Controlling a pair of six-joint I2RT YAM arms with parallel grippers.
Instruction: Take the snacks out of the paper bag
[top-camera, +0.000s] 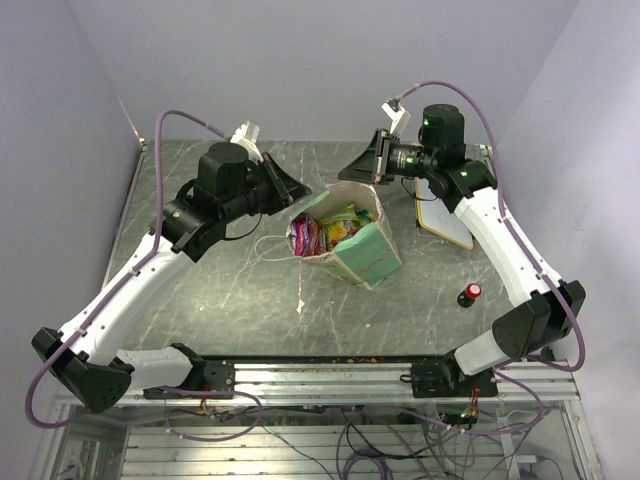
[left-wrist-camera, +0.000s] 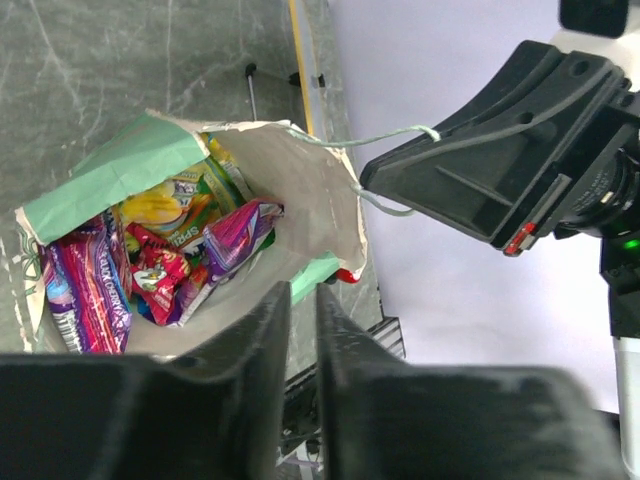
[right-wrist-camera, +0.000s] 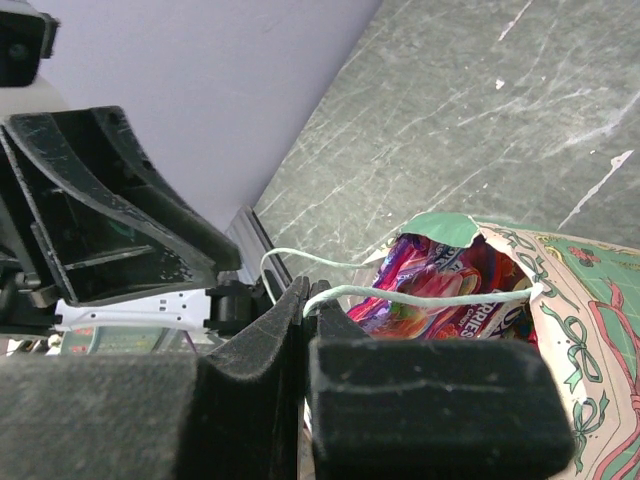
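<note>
Over on the left, the left jaws are hanging just off the far-left side of the paper bag (top-camera: 372, 255), tilted down toward its mouth. They are standing slightly parted with nothing between them that I can see, and I'd guess they are lining up to dip in for a packet. A slack loop of white string (top-camera: 268, 246) is trailing on the bench (top-camera: 240, 290) left of the bag. The bag itself is sitting about mid-bench, a little toward the far edge, leaning with its mouth gaping up and leftward. It is mint-green outside, cream inside, with bow prints showing on one side. The snacks (top-camera: 325, 232) are lying packed inside it, shiny purple and red packets crowding the left of the mouth and yellow-green ones behind. I'm seeing none out on the bench, so the emptying looks barely begun. The right jaws are clenching the other string handle (right-wrist-camera: 420, 297), which is running taut to the bag's rim, probably to hold the mouth open and steady. Further right, a whiteboard (top-camera: 447, 222) is lying flat, and a red-capped knob (top-camera: 469, 293) is standing toward the right edge, well apart from the bag.
</note>
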